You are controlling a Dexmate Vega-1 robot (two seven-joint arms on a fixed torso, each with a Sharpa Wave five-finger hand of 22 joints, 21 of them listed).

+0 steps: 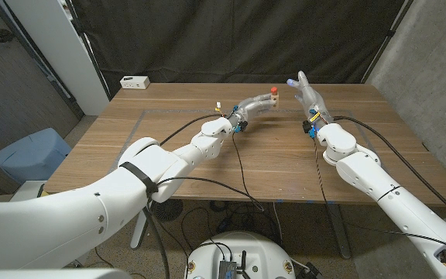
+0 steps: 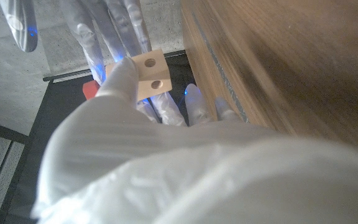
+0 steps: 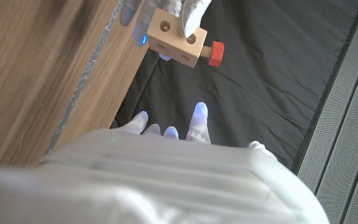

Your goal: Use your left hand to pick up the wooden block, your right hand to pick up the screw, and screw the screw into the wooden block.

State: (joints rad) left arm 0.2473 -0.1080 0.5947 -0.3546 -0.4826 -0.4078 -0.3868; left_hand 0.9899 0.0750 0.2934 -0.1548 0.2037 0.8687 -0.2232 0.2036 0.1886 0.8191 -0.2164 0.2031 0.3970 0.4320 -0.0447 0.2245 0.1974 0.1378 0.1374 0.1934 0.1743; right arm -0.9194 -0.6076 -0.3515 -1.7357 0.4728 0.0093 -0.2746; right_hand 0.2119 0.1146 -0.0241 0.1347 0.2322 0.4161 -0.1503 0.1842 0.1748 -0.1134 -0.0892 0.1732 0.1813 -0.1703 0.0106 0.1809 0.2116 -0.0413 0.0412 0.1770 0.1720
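Both my arms reach out over the wooden table (image 1: pixel 207 167), and the job looks nearly done: my left hand (image 1: pixel 248 108) grips the wooden block (image 3: pixel 176 37) lifted clear of the tabletop, with the red-headed screw (image 3: pixel 214 53) already seated in the block's side, its head still off the wood with bare thread showing between. My right hand (image 1: pixel 310 98) stands just beside the block with fingers spread, holding nothing and apart from the screw, so what remains is more tightening, as it is not yet fully home.
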